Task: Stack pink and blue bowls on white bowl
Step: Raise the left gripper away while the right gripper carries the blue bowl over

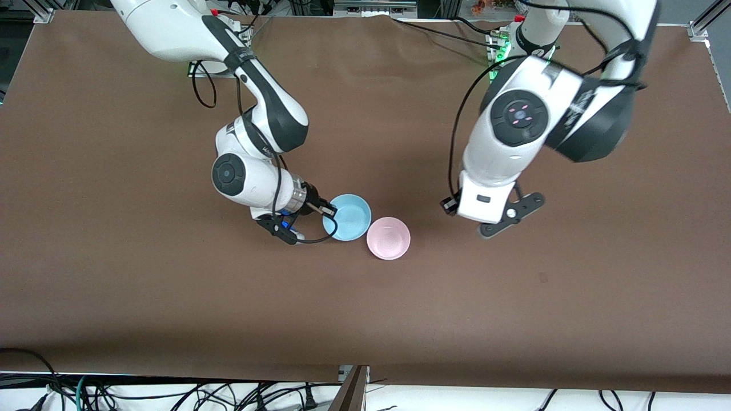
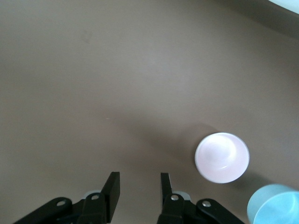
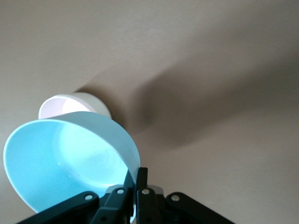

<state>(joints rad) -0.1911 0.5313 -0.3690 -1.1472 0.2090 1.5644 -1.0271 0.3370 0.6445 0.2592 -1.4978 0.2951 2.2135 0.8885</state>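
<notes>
My right gripper is shut on the rim of the light blue bowl and holds it tilted beside the pink bowl, toward the right arm's end. In the right wrist view the fingers pinch the blue bowl's wall, with the pink bowl past it. The pink bowl stands upright on the table. Its outer wall looks whitish, and I cannot tell whether a white bowl sits under it. No separate white bowl shows. My left gripper is open and empty over bare table, toward the left arm's end from the pink bowl.
The brown table cover is bare around the two bowls. Loose cables lie along the table's edge nearest the front camera. The blue bowl also shows at the edge of the left wrist view.
</notes>
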